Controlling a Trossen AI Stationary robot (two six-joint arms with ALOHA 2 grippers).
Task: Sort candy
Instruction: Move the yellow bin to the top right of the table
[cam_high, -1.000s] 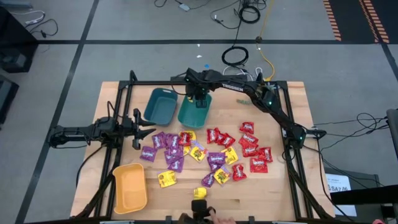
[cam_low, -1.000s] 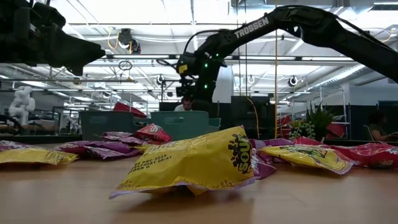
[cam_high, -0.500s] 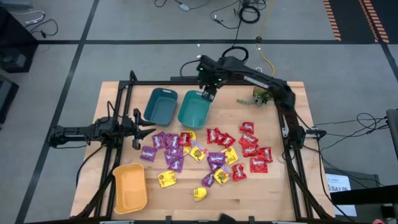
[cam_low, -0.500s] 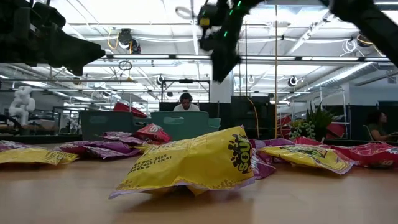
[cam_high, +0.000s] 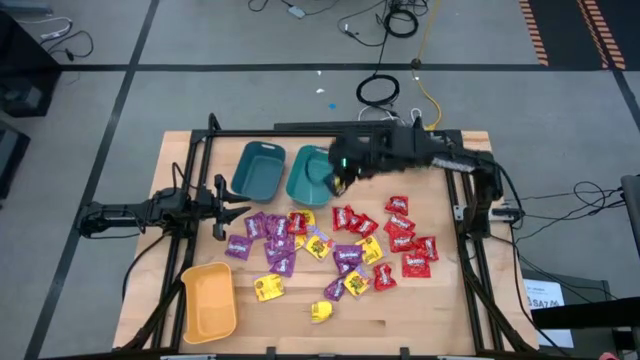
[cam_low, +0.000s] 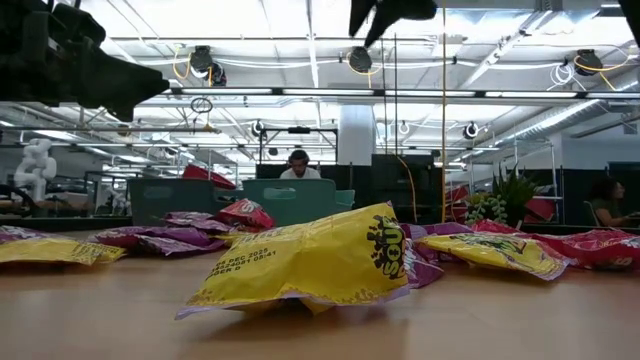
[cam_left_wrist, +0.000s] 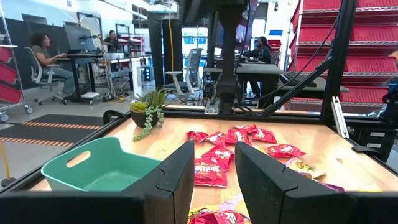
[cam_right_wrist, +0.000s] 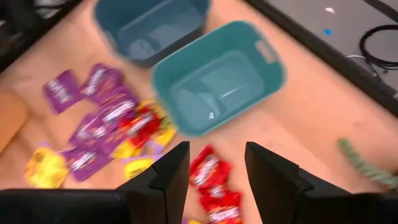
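Note:
Candy lies loose on the wooden table: purple packets (cam_high: 265, 230), red packets (cam_high: 403, 235) and yellow packets (cam_high: 268, 288). My right gripper (cam_high: 338, 183) hangs high above the right rim of the teal bin (cam_high: 305, 180), pointing steeply down. It is open, with nothing between its fingers (cam_right_wrist: 216, 149). In the low view only its tips (cam_low: 385, 15) show at the top edge. My left gripper (cam_high: 222, 210) waits level at the table's left side, open and empty (cam_left_wrist: 214, 155).
A darker blue bin (cam_high: 257, 168) stands left of the teal one, and an orange bin (cam_high: 208, 300) sits at the near left corner. A small plant (cam_left_wrist: 149, 112) stands at the far right. No candy shows inside the teal bin (cam_right_wrist: 217, 81).
My right gripper has risen from low over the teal bin's far end to high above its right rim. It has come a little toward the near edge and has rolled its wrist. In the low view it has climbed nearly out of the top.

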